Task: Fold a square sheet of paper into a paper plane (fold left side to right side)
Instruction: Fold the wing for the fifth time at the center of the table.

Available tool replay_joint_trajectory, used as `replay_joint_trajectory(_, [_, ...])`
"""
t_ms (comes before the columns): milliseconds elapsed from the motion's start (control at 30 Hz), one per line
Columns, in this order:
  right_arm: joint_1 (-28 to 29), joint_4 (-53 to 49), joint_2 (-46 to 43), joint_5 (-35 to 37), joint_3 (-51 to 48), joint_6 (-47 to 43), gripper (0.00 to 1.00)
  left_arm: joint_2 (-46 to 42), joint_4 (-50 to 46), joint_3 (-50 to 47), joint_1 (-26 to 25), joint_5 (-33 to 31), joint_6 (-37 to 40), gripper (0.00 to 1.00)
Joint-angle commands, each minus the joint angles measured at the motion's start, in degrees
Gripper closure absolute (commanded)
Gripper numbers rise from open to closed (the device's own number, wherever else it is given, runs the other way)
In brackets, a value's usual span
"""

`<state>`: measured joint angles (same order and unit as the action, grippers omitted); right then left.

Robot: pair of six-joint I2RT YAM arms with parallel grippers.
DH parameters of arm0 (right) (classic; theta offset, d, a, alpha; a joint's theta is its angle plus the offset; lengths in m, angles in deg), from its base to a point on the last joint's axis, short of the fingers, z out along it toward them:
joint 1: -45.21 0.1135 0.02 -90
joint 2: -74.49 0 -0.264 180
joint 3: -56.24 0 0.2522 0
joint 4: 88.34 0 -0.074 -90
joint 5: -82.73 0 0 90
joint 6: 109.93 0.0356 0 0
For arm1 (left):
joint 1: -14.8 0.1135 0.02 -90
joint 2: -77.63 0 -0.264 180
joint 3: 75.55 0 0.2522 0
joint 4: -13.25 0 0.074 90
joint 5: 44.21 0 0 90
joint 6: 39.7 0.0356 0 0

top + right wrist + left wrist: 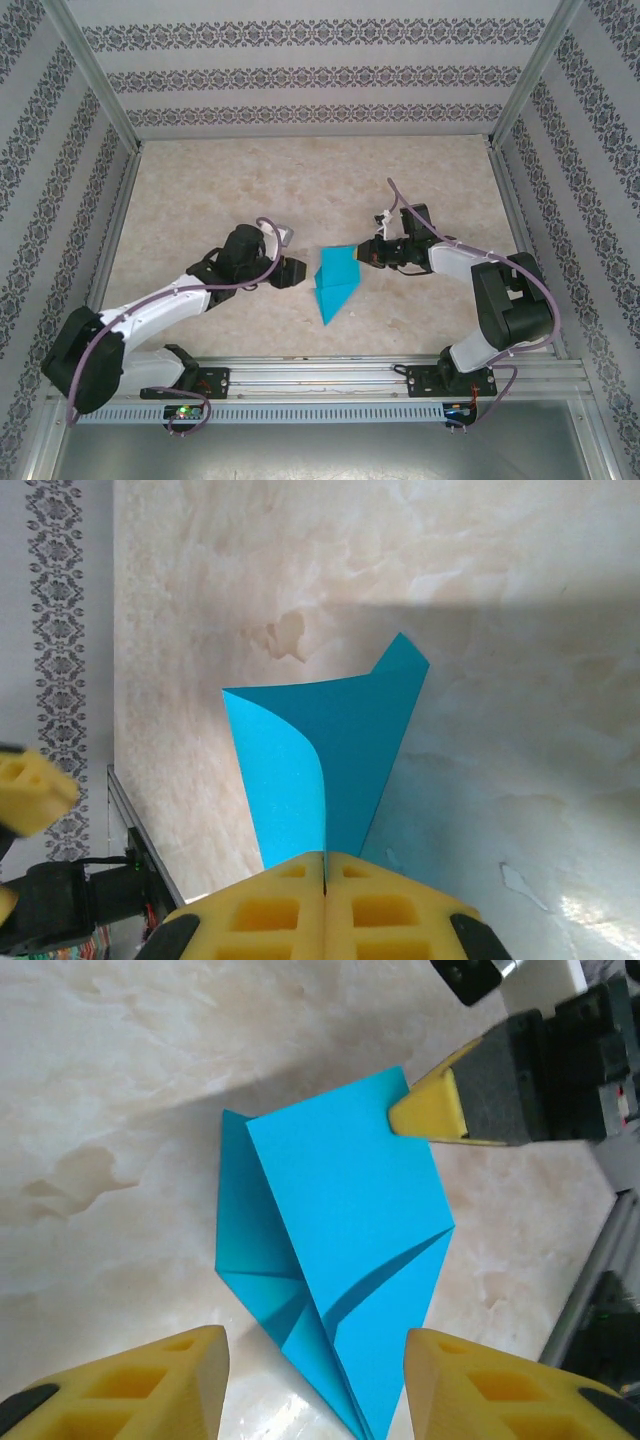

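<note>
**Folded Paper Held by One Edge, Right Side Only**

Finding the teal-blue paper (337,283) at the middle of the surface (200,190), lying between the two arms. Seeing it already creased into a narrow kite-like shape, with the point aiming toward the near rail (320,372).

Recording the right gripper (325,880) as closed, with fingers (270,915) pressing together on an edge of the paper. Seeing the held flap rising off the surface and curling over in the right wrist view. Failing to see how far the paper is reaching in between the pads. Finding the pinched part, and the sheet nearer the camera, hiding behind the yellow foam.

Recording the left gripper (315,1365) as open, fingers standing apart on either side of the paper's pointed end and gripping nothing. Being unable to tell from the left wrist view whether those fingers are touching the surface. Finding both cut off by the bottom of the frame, along with the very tip of the paper.

Noting from the top camera the left gripper sitting just beside the paper's left edge, the dark body obscuring the gap between its fingers. Noting in the left wrist view the right fingertip meeting the far corner of the upper layer, the rest of that gripper running out of frame. Being unable to tell whether the lower folded layers are lying flat or slightly raised.
</note>
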<state>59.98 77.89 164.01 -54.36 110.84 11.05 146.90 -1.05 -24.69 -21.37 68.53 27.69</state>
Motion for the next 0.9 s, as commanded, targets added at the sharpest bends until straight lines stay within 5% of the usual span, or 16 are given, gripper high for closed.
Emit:
replay_joint_trajectory(0, [1.29, -5.5, -1.18, 2.11, 2.94, 3.39, 1.0, -1.25, -13.19, 3.6, -6.97, -11.3, 5.38, 0.49])
replay_joint_trajectory(167, [1.93, -8.12, -1.53, 4.84, 4.2, 6.97, 1.0, 3.63, -17.93, 8.7, -17.76, -21.75, 4.36, 0.49])
replay_joint_trajectory(400, [3.29, -10.08, -0.92, 6.87, 5.46, 9.17, 1.0, 15.76, -20.09, 17.29, -26.56, -27.69, 3.15, 0.48])
replay_joint_trajectory(867, [4.22, -10.72, 0.21, 8.67, 6.35, 10.68, 1.0, 30.68, -27.05, 28.57, -30.62, -34.42, 2.74, 0.44])
